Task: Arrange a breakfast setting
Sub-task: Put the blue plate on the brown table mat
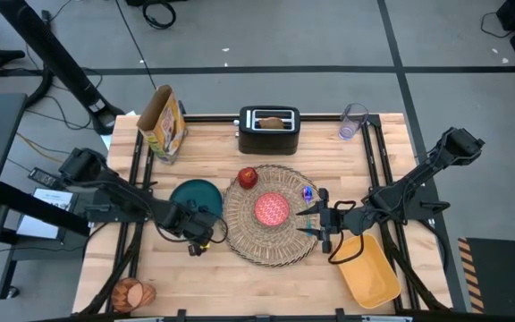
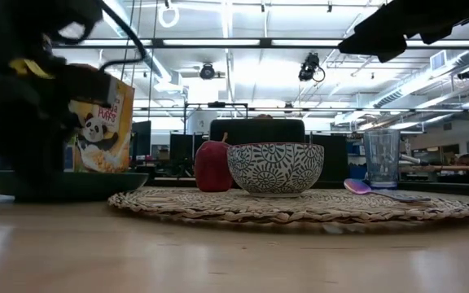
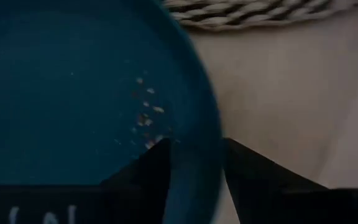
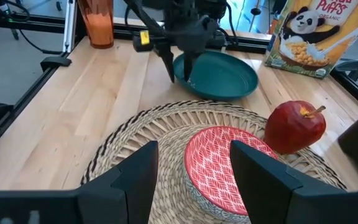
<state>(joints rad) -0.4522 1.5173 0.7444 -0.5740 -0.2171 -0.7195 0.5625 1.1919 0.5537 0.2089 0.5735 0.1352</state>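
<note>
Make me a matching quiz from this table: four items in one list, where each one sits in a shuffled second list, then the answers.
Items
1. red apple
2. teal plate
3. toast slice
4. orange cup

Places
A. in the black toaster
B. near table corner on the left arm's side
C. on the woven placemat beside the red bowl
D. on bare wood, rim between the left claw's fingers

Pairs: 1-C, 2-D, 3-A, 4-B

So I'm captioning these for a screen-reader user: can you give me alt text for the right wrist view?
The left gripper is closing on the rim of a teal plate on a wooden table. Nearer the camera, a red bowl and a red apple sit on a woven placemat, the bowl between the right gripper's open fingers.
</note>
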